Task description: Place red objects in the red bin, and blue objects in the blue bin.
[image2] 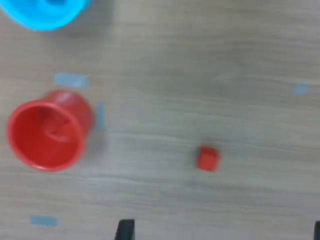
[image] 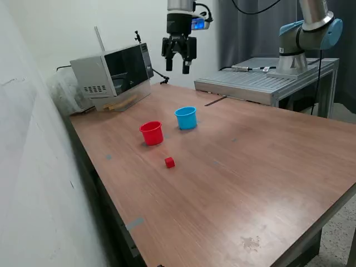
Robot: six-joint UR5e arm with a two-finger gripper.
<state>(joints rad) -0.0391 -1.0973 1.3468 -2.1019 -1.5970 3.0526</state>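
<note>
A small red cube (image: 169,162) lies on the wooden table (image: 250,183), in front of the red cup (image: 151,133). The light blue cup (image: 186,118) stands upright just to the exterior view's right of the red cup. My gripper (image: 178,65) hangs high above the table in front of the cups, open and empty. In the wrist view the red cup (image2: 47,131) shows a faint red shape inside. The red cube (image2: 207,158) lies apart from it, and the blue cup (image2: 45,12) is cut off at the edge. Only the fingertips (image2: 125,230) show, wide apart. No blue cubes are in view.
A microwave (image: 114,75) stands at the back on the exterior view's left, near the wall. A metal stand (image: 261,83) with a second arm (image: 306,33) is at the back right. Small blue tape marks (image2: 70,80) are stuck on the table.
</note>
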